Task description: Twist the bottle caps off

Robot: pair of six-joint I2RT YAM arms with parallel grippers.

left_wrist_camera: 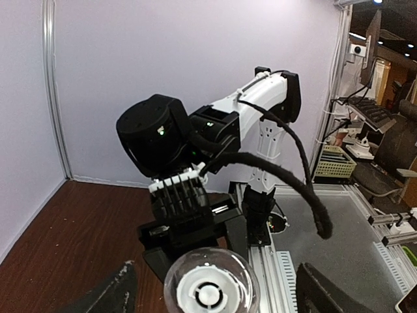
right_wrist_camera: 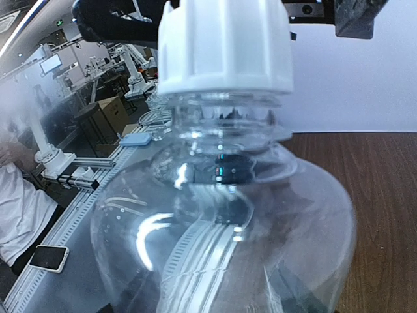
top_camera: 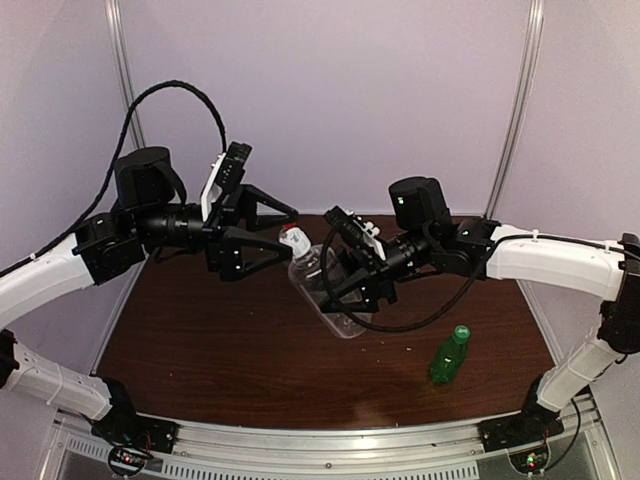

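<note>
The clear bottle (top_camera: 315,275) hangs tilted over the table (top_camera: 200,340), its long axis rising toward the upper left. Its white cap (top_camera: 294,238) points into the left gripper (top_camera: 286,232), whose jaws are spread wide and not touching it. The right gripper (top_camera: 340,288) clamps the bottle's body (its fingers are hidden behind plastic in its own view). The green cap (top_camera: 461,331) tops a green bottle (top_camera: 447,362) on the table's right

Top external: high, behind both arm bases, tilted down over the whole tabletop (top_camera: 200,340), facing the rear wall (top_camera: 330,90); widest view.
Left wrist: aimed rightward, head-on at the right arm (left_wrist_camera: 260,104); white cap (left_wrist_camera: 207,295) seen end-on at the bottom edge, very near.
Right wrist: close against the clear bottle (right_wrist_camera: 221,222), which fills the frame; looks along its neck.
Shared: cap and bottle in all three views; right arm in top and left wrist.
</note>
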